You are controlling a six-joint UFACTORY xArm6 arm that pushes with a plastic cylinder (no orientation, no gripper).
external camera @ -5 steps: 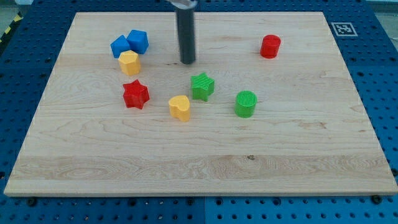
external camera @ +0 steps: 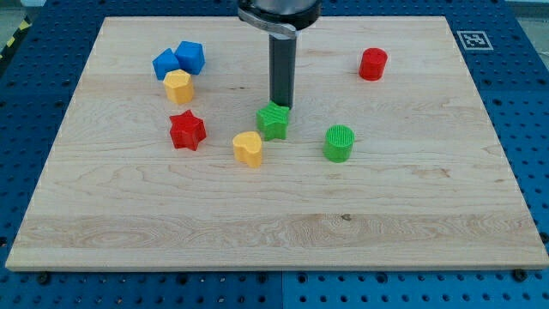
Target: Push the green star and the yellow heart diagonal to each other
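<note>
Pale wood board [external camera: 274,232] w/ visible grain, lying on blue perforated base [external camera: 523,94]; small square marker [external camera: 471,39] at the view's top right corner.

Dark smooth rod comes down from the view's top centre. No pincer on it, so nothing to open or hold; my tip [external camera: 281,106] sits right at the top edge of the green star [external camera: 274,121], touching or nearly.

Blocks, all matte plastic w/ fine ribbing: green cylinder [external camera: 340,143] to the star's right, apart. Yellow heart [external camera: 248,148] just below-left of star, close, small gap. Red star [external camera: 187,130] further left. Red cylinder [external camera: 373,64] upper right, well apart. Two blue blocks [external camera: 179,60], angular, touching each other upper left, yellow hexagonal block [external camera: 178,87] right below them.
</note>
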